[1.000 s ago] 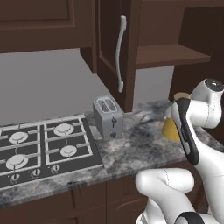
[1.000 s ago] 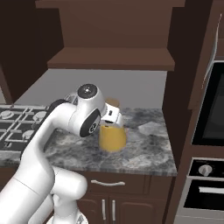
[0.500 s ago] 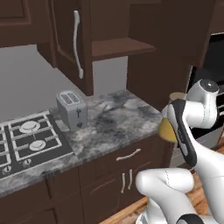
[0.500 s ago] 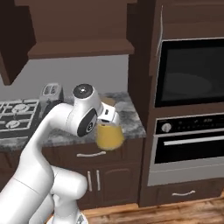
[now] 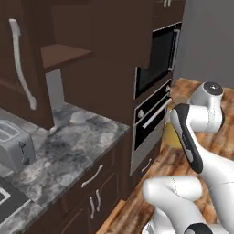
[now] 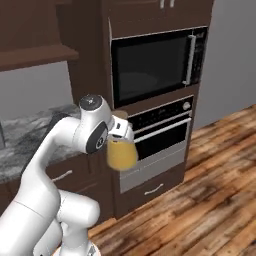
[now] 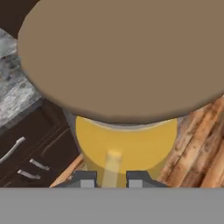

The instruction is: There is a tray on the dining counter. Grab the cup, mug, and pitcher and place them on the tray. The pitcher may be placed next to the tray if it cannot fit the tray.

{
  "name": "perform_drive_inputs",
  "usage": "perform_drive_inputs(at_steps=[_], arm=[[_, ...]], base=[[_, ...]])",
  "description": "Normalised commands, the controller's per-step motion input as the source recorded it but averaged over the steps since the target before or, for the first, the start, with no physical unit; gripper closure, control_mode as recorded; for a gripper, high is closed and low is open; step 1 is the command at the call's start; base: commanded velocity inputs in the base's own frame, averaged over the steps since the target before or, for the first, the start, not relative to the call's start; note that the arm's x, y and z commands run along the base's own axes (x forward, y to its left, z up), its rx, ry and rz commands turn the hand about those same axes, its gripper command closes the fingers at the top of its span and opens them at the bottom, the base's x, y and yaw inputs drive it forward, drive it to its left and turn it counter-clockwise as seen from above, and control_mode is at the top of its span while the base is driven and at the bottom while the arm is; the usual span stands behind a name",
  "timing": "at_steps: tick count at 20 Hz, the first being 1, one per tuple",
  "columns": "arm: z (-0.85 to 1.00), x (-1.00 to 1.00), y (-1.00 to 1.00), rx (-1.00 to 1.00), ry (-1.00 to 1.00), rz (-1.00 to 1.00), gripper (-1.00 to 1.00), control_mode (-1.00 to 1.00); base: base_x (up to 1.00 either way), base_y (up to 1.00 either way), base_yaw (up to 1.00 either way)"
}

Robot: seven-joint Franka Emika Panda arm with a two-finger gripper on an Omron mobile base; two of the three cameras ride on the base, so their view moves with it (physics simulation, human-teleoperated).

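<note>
carrying the pitcher [image 6: 122,153] clenched in the gripper [image 7: 111,179], the arm holds it in the air at 3 o'clock of the stone counter [image 5: 68,151], before the oven [image 6: 159,140]; keep it upright and level during the drive, lid [image 7: 127,57] on top, avoiding cabinet fronts.

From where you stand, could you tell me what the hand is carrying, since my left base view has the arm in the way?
Observer: The pitcher, orange-yellow; in the right base view it hangs in the air in front of the oven, above the wooden floor.
Operator: Thank you. Are the fingers actually on it?
Observer: In the hand view the gripper has its two fingers either side of a pale raised strip on the pitcher's side, under its round tan lid.
Operator: Is the tray anywhere near?
Observer: I cannot tell; I see no tray.
</note>
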Motion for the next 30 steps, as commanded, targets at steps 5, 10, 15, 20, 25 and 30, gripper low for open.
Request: perform_drive_inputs(at_steps=[5,10,15,20,25,30], arm=[[0.00,0.00,0.00,0.00,0.00,0.00,1.00,1.00],[0.00,0.00,0.00,0.00,0.00,0.00,1.00,1.00],[0.00,0.00,0.00,0.00,0.00,0.00,1.00,1.00],[0.00,0.00,0.00,0.00,0.00,0.00,1.00,1.00],[0.00,0.00,0.00,0.00,0.00,0.00,1.00,1.00],[0.00,0.00,0.00,0.00,0.00,0.00,1.00,1.00]], base=[[0.03,0.01,-0.73],[0.65,0.09,-0.49],[1.00,0.33,-0.29],[1.00,0.03,-0.19],[1.00,-0.08,-0.17],[1.00,-0.09,-0.15]])
